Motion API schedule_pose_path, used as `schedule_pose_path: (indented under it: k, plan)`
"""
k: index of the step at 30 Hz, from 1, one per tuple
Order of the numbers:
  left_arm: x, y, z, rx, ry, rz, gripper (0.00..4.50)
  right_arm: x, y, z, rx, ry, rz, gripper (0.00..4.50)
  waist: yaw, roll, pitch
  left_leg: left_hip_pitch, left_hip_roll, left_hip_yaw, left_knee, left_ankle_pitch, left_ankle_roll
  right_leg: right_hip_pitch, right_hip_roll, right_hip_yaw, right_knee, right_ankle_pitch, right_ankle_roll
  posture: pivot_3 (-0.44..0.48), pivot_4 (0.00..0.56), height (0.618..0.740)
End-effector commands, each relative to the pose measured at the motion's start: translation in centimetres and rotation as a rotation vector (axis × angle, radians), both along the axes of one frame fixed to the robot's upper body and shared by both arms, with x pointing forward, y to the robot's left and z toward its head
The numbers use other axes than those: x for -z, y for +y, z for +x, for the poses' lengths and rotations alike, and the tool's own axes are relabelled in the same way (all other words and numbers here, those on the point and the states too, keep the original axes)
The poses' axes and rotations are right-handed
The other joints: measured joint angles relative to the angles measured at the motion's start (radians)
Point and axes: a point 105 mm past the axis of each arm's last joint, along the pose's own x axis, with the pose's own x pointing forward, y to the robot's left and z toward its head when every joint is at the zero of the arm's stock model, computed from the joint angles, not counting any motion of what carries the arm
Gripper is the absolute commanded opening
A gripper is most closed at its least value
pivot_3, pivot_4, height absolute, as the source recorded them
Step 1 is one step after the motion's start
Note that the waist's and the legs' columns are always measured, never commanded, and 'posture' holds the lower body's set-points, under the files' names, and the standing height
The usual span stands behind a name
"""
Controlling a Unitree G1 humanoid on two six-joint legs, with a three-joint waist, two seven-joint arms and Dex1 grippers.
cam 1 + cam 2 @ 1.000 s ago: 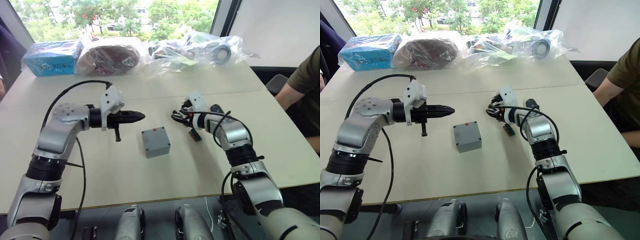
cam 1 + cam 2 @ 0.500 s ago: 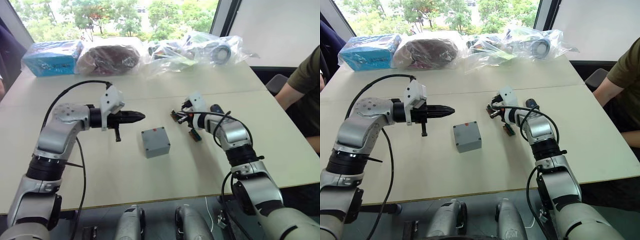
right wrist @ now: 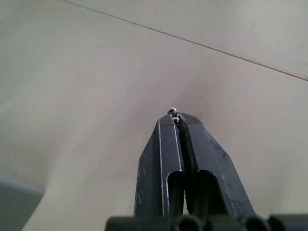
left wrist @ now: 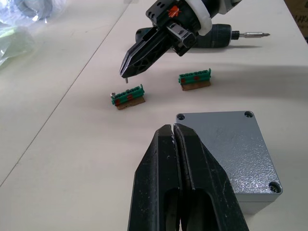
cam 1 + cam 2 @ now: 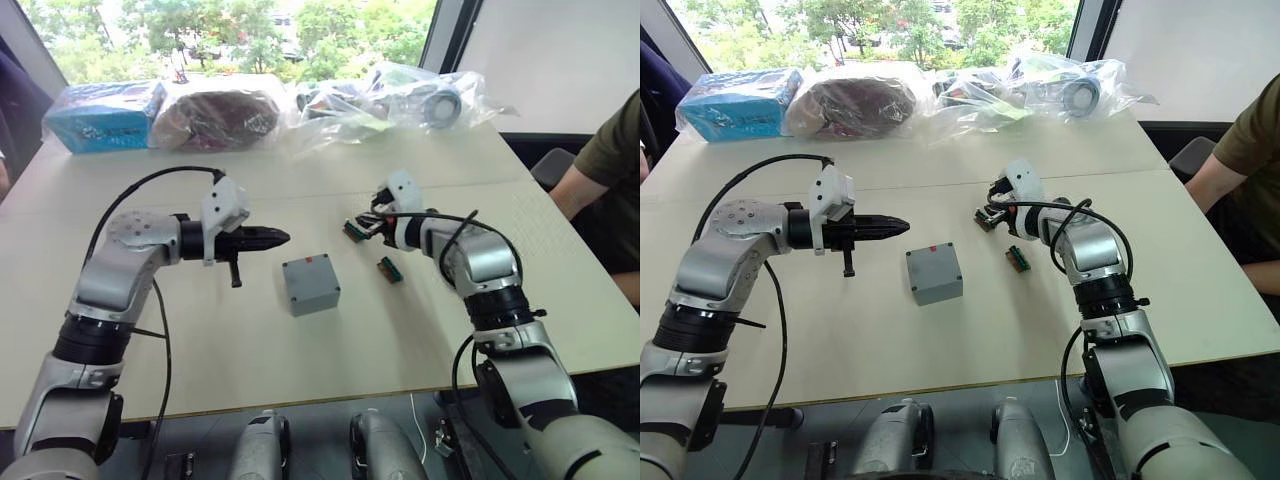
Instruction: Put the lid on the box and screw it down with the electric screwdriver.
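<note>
Lid (image 4: 226, 151) sitting on the box, right gripper (image 4: 126, 73) pinching a small screw (image 3: 172, 110), left gripper (image 4: 174, 129) closed empty — next, seating it in a corner hole.

**Silver arms, black fingers, white wrist housings**

Both arms were built of rounded silver-grey metal segments joined by black ribbed collars. The left gripper (image 5: 272, 237) had two tapered matt black fingers (image 4: 159, 178), pressed flat together. A white angular camera housing (image 5: 224, 207) sat on its wrist, with a black cable (image 5: 140, 185) looping over the arm. The right gripper (image 4: 126, 72) carried orange markings and a white ring.
</note>
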Motion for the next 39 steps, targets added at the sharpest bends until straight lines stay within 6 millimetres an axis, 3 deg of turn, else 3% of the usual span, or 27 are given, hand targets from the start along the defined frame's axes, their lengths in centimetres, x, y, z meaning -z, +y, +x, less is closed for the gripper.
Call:
schedule_pose_path:
  k: [1, 8, 13, 39]
  plan:
    - [-0.9, -0.2, -0.3, 0.019, -0.049, 0.006, 0.0, -3.1, 1.2, -1.5, -0.094, -0.039, 0.019, 0.04, 0.001, 0.0, 0.0, 0.0, 0.0, 0.0, 0.0, 0.0, 0.0, 0.0, 0.0, 0.0, 0.0, 0.0, 0.0, 0.0, 0.15, 0.74]
    - [-1.0, 0.3, -0.6, 0.023, -0.044, 0.016, 0.0, -3.6, 3.5, -5.7, -0.256, 0.016, -0.023, 0.04, 0.001, 0.0, 0.0, 0.0, 0.0, -0.001, 0.0, 0.0, 0.0, 0.0, 0.0, 0.0, 0.0, 0.0, 0.0, 0.0, 0.15, 0.74]
    - [-0.8, 0.4, -0.9, 0.031, -0.037, 0.026, 0.0, -3.2, 4.6, -7.1, -0.309, 0.028, -0.048, 0.04, 0.002, 0.0, 0.0, 0.0, 0.0, -0.001, 0.0, 0.0, 0.0, 0.0, 0.0, 0.0, 0.0, 0.0, 0.0, 0.0, 0.15, 0.74]
    - [-0.4, 0.3, -1.0, 0.022, -0.038, 0.019, 0.0, -0.1, 4.7, -6.5, -0.305, 0.05, -0.151, 0.04, 0.003, 0.0, 0.0, 0.0, 0.0, 0.0, 0.0, 0.0, 0.0, 0.0, 0.0, 0.0, 0.0, 0.0, 0.0, 0.0, 0.15, 0.74]
